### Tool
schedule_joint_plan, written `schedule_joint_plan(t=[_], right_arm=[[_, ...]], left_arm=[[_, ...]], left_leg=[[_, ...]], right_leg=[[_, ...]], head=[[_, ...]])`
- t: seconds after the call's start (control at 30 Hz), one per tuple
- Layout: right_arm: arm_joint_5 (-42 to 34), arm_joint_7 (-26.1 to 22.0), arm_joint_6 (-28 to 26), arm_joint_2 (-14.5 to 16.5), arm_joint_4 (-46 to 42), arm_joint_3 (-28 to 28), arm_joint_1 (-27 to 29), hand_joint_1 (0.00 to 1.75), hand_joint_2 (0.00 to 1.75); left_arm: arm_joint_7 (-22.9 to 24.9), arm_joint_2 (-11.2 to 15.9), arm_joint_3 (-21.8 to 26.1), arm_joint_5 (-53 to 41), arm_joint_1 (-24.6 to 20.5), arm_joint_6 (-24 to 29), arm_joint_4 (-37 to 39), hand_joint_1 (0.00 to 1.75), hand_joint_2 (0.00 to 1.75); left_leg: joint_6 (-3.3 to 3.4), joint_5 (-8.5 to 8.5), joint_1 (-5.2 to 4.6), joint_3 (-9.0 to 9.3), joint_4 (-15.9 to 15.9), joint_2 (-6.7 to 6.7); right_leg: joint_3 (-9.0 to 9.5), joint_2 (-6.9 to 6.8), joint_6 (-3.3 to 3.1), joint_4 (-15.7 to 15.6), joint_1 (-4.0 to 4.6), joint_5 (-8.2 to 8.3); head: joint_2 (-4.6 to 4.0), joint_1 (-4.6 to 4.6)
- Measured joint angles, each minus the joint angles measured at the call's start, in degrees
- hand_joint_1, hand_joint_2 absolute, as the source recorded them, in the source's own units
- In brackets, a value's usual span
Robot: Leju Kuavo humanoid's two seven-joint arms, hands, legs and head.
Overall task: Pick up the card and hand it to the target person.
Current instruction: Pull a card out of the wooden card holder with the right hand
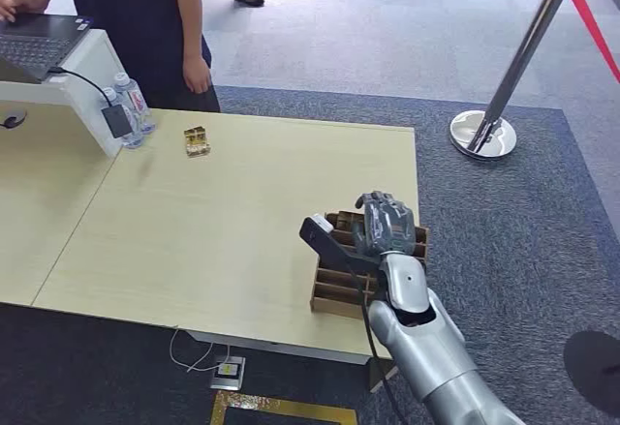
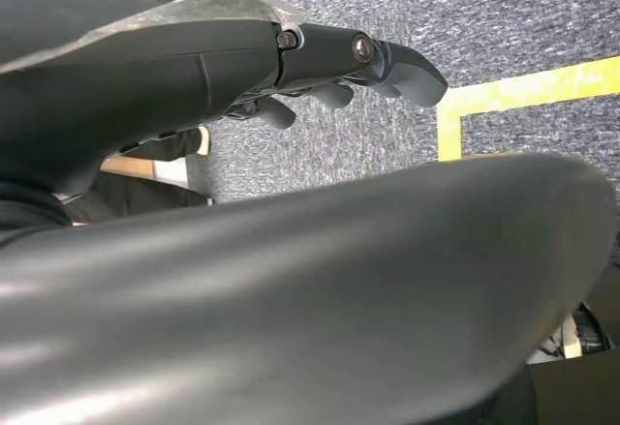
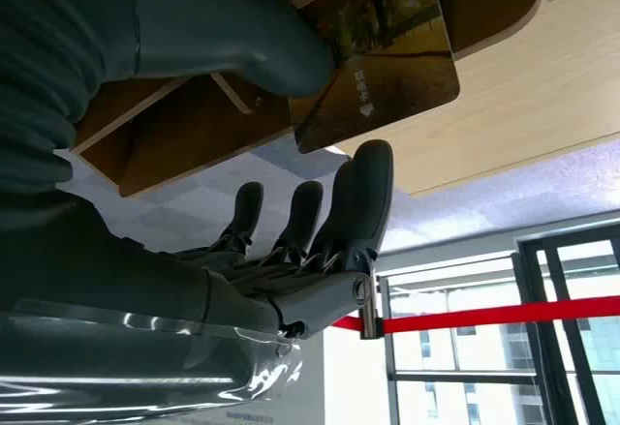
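The card point(image 3: 380, 52) is seen standing in a slotted wooden holder point(image 1: 332, 285) at the near right corner of the table point(image 1: 219, 222), with the right hand point(image 1: 384, 224) placed over it. In the right wrist view the thumb point(image 3: 241, 47) is pressed to one face of the card while the fingers point(image 3: 361, 197) are spread clear of the other face, so nothing is clamped yet. The card is judged thin, stiff, light and glossy, so it may slip; it is best pinched flat across both faces near the exposed upper edge and drawn straight out of the slot. The holder looks light and could be dragged along or tipped off the table edge just beside it. Open tabletop lies between the holder and the person point(image 1: 146, 18) at the far side; bottles point(image 1: 132, 106) and a small box point(image 1: 197, 141) stand near that person. The left hand point(image 2: 344, 67) hangs over the carpet, its fingers loosely apart and holding nothing.
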Motion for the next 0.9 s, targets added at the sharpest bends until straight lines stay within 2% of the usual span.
schedule_joint_plan(t=[0.87, 0.9], right_arm=[[1.1, -0.7, 0.2, 0.5, -0.2, 0.0, 0.3, 0.93, 1.75], [1.1, -0.7, 0.3, 0.5, -0.2, 0.0, 0.3, 0.98, 1.75]], left_arm=[[0.2, 0.1, -0.7, -0.2, 0.0, -0.3, 0.0, 0.0, 0.0], [0.3, 0.1, -0.8, -0.2, 0.0, -0.4, 0.0, 0.0, 0.0]], left_leg=[[0.0, 0.0, 0.0, -0.01, 0.0, 0.0], [0.0, 0.0, 0.0, -0.01, 0.0, 0.0]], right_leg=[[0.0, 0.0, 0.0, 0.0, 0.0, 0.0], [-0.01, 0.0, 0.0, 0.0, 0.0, 0.0]], head=[[0.0, 0.0], [0.0, 0.0]])
